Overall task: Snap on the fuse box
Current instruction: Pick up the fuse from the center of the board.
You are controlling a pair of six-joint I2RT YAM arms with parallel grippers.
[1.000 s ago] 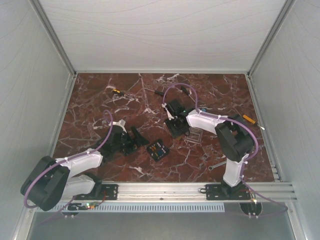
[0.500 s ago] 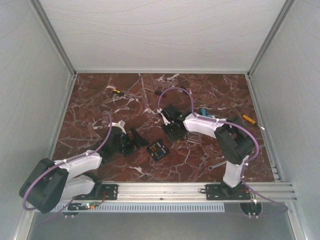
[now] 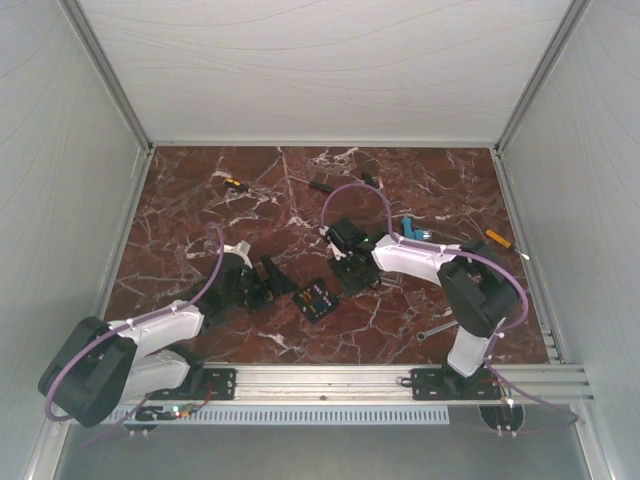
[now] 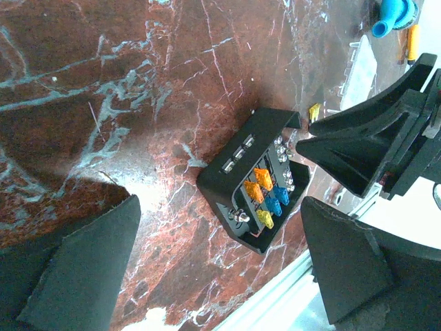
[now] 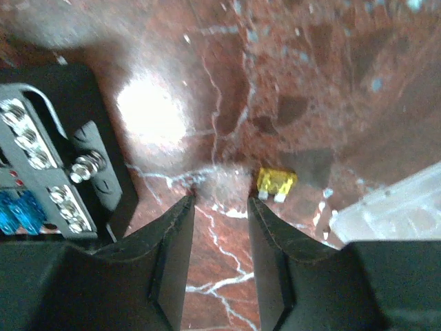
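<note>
The fuse box (image 3: 318, 298) is a black open box with blue, orange and yellow fuses, lying on the marble with no lid on it. It shows in the left wrist view (image 4: 258, 183) and at the left edge of the right wrist view (image 5: 48, 165). The clear lid (image 5: 396, 207) lies flat on the table to the box's right, also in the left wrist view (image 4: 362, 65). My left gripper (image 3: 283, 280) is wide open and empty (image 4: 219, 207), just left of the box. My right gripper (image 3: 350, 275) is narrowly open and empty (image 5: 222, 198), low over the marble between box and lid.
A loose yellow fuse (image 5: 275, 183) lies by the right fingertip. A blue plastic piece (image 3: 408, 226) lies behind the right arm. Screwdrivers lie at the back left (image 3: 232, 183), back middle (image 3: 320, 185) and right (image 3: 497, 238). A small metal tool (image 3: 435, 330) lies near the right base.
My right arm has shifted only slightly. The left arm and the box have barely moved.
</note>
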